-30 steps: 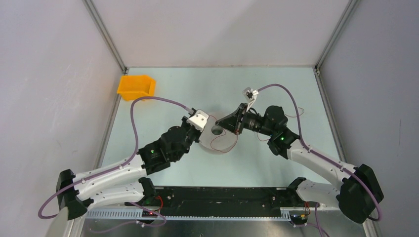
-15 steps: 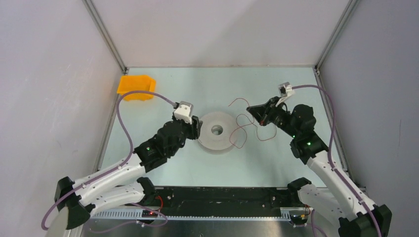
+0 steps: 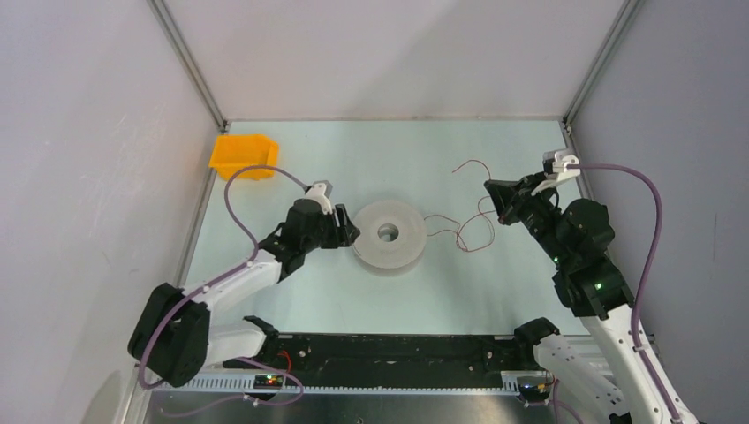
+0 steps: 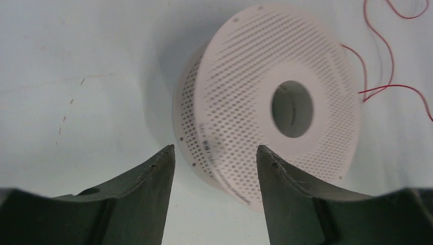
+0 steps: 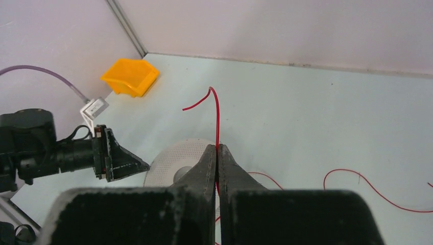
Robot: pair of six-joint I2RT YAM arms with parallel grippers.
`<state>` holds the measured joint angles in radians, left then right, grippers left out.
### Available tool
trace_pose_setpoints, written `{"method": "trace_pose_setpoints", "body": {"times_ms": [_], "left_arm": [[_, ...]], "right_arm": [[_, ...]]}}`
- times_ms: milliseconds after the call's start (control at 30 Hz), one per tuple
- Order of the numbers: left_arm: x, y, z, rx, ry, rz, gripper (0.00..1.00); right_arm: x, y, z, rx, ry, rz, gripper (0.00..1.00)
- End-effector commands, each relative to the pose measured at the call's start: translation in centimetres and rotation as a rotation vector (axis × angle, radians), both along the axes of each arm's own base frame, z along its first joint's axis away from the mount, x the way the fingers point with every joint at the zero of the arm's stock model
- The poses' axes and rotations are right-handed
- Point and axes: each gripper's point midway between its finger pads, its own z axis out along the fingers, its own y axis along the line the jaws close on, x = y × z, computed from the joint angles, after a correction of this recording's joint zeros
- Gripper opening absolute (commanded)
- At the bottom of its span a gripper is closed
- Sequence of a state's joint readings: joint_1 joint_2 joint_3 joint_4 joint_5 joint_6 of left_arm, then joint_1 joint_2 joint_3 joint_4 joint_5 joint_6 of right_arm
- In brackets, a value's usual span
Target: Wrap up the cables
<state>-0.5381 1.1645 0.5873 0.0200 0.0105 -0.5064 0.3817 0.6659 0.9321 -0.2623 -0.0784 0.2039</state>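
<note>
At the middle of the table [image 3: 353, 150] lies a white perforated spool [image 3: 387, 234]. The left gripper [image 4: 215, 153], fingers spread, sits just beside its left rim. Right of the spool, thin red cables [image 5: 218, 117] curl loosely. The right gripper [image 5: 217, 150], fingers pressed together, pinches one strand, which seems to reach the spool.

Nothing can be read; a faint printed line on the white perforated spool [image 4: 235, 76] is too blurred.
</note>
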Motion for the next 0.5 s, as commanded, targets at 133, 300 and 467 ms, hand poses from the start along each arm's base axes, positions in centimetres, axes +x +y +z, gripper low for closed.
{"method": "trace_pose_setpoints", "body": {"times_ms": [133, 300, 467], "left_arm": [[1.0, -2.4, -1.1, -0.214, 0.064, -0.074, 0.68], [1.3, -3.1, -2.0, -0.291, 0.093, -0.078, 0.65], [1.1, -3.6, -2.5, -0.433, 0.147, -0.073, 0.53]], "right_arm": [[-0.6, 0.2, 0.6, -0.022, -0.021, 0.032, 0.00], [-0.7, 0.6, 0.4, -0.021, -0.023, 0.052, 0.00], [-0.7, 0.7, 0.1, -0.024, -0.020, 0.061, 0.00]]}}
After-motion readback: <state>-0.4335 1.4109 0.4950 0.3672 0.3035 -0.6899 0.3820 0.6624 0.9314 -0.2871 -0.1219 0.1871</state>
